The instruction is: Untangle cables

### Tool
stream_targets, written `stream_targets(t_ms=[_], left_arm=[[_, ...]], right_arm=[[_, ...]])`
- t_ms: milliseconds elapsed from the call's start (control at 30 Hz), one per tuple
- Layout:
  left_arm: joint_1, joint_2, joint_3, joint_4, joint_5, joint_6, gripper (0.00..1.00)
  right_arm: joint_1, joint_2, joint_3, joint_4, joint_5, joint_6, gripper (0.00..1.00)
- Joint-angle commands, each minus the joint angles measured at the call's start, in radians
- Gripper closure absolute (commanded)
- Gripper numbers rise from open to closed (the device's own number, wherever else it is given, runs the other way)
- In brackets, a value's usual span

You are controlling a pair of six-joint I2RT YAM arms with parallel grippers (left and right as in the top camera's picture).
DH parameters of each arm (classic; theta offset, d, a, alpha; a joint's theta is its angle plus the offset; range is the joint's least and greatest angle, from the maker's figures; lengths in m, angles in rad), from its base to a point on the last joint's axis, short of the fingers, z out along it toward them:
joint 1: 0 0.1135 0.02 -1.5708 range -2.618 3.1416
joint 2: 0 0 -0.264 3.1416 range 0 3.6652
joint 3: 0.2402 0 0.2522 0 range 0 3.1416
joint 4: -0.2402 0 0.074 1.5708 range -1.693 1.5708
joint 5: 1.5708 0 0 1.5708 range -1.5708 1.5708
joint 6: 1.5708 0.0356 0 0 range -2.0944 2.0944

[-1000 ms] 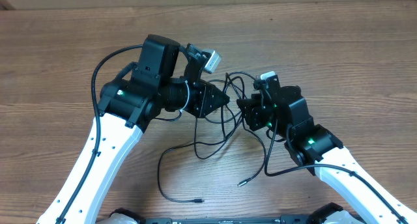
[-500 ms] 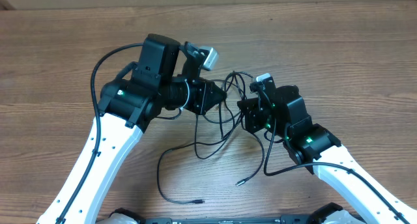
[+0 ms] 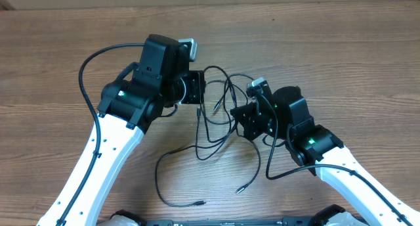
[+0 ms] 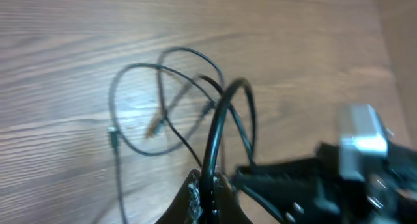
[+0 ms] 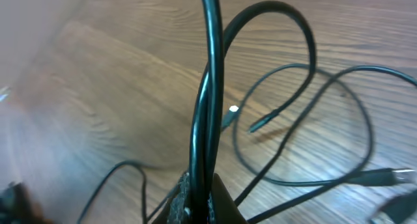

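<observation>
Over the table (image 3: pixel 354 42), cables (image 3: pixel 198 131) spread about as wide as before.

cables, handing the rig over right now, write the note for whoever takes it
left gripper: shut on a strand of the cables, raised above the table.
right gripper: shut on a strand too, close beside the left one.
Cables: crossed loops hang between the two grippers. One plug end and another lie loose on the wood nearer the robot base.
Done: both grippers have a grip.
Left: the two cords are not yet separated. Probably draw the grippers apart and work the loops free.
</observation>
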Motion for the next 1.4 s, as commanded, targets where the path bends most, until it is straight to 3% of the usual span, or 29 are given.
stream_targets(t_ms=[0, 700, 933, 1133, 1367], left_arm=[[0.003, 0.02, 0.008, -0.007, -0.126, -0.032, 0.96], [0.039, 0.196, 0.008, -0.098, -0.138, -0.094, 0.96], [0.039, 0.197, 0.008, -0.163, -0.138, -0.067, 0.96], [0.039, 0.197, 0.008, -0.188, -0.071, 0.01, 0.96], [0.048, 0.197, 0.008, -0.189, -0.063, 0.032, 0.96]], right_arm=[[-0.003, -0.035, 0.011, 0.009, -0.088, -0.002, 0.96], [-0.004, -0.39, 0.011, 0.031, -0.095, -0.002, 0.96], [-0.004, -0.433, 0.011, 0.037, 0.021, 0.043, 0.96], [-0.004, -0.432, 0.011, -0.029, 0.249, 0.176, 0.96], [-0.004, -0.432, 0.011, -0.226, 0.604, 0.485, 0.96]])
